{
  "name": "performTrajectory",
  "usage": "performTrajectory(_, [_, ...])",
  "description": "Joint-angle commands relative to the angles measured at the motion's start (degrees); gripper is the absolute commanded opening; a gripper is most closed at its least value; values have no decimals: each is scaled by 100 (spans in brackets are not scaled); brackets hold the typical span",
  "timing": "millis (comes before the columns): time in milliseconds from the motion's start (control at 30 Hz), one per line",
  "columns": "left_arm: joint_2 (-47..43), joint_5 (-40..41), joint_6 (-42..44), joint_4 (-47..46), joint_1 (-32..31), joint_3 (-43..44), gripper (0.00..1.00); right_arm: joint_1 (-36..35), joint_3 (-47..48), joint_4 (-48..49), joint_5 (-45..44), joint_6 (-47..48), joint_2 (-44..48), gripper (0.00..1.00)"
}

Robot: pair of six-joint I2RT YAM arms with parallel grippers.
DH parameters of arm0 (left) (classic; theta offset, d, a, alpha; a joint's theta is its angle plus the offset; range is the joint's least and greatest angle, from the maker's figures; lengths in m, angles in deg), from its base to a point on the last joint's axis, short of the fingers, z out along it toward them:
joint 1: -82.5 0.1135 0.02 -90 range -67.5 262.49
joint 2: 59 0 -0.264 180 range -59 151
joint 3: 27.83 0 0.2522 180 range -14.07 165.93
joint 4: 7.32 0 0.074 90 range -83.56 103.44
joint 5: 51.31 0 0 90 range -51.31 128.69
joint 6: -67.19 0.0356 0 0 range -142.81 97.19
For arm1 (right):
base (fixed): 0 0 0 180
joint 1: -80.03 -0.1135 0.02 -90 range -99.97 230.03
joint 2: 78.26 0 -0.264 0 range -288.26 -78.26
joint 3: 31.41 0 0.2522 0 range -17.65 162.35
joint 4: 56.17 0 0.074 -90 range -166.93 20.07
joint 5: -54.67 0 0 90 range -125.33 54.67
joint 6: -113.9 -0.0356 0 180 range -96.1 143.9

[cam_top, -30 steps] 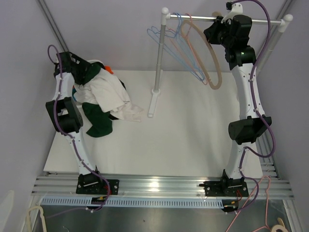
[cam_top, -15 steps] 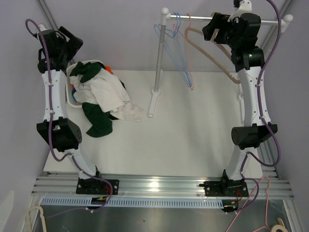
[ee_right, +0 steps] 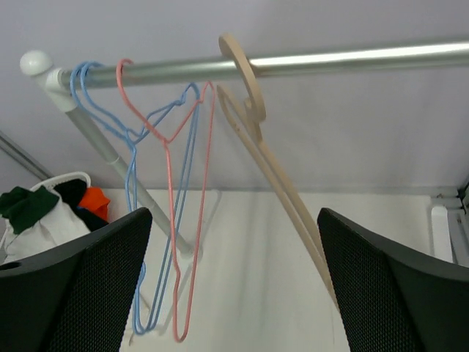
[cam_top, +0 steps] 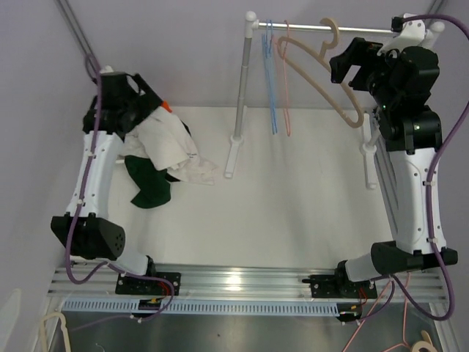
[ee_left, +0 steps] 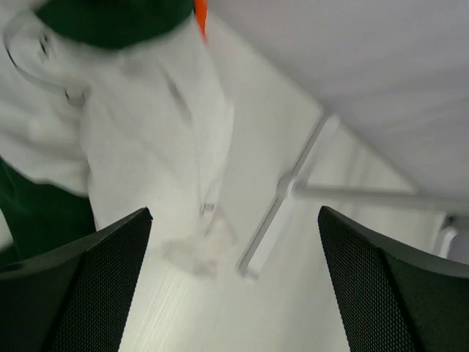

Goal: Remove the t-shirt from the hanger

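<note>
Right gripper, upper right of the top view, jaws apart and empty beside the bare beige hanger; left gripper likewise spread above the white t-shirt heaped upper left; advisable: retreat without snagging either.

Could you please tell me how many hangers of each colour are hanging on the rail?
Blue wire hangers: 2 (they overlap, so this is my best reading)
Pink wire hanger: 1
Tan wooden hanger: 1
Total: 4
</note>
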State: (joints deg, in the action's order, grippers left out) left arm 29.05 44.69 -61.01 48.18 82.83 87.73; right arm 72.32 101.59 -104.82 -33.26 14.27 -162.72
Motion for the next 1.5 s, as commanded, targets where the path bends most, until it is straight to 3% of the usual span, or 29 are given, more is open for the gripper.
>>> performTrajectory(0, [-279,462,-100,642,-692,-757,100,-20,-557,79,30,-180,622,99])
performTrajectory(200, [-420,727,-776,793,-1343,-1777,99,-21,-1095,88,329,-355,1186,99])
performTrajectory(367, [87,1280,-1356,572,-1835,-2287,99,-21,-1579,211,698,-461,1626,99])
performTrajectory(467, [624,1762,-1902,1001,-2064,-1990,100,-21,-1737,185,804,-461,1792,99])
performTrajectory(667, [2233,1975,-1753,1232,-2170,-1216,100,-21,-1895,132,989,-435,2065,99])
performTrajectory(833, [2339,2343,-1604,933,-2187,-1329,100,-21,-2001,27,1033,-251,2206,99])
performTrajectory(1100, [2848,2793,-1630,1601,-1933,-864,99,-21,-2273,176,1331,-250,2294,99])
performTrajectory(1133, [2936,2897,-1569,1662,-1889,-820,84,-21,-2343,254,1427,-267,2320,100])
performTrajectory(1167, [3085,3011,-1577,1897,-1897,-611,99,-21,-2370,272,1480,-302,2338,99])
performTrajectory(1333, [3341,2872,-937,1969,-1862,-205,100,-21,-2546,431,1630,-364,2444,100])
performTrajectory(1467, [3824,3082,-953,2768,-1844,577,100,-12,-2555,405,1692,-356,2479,100])
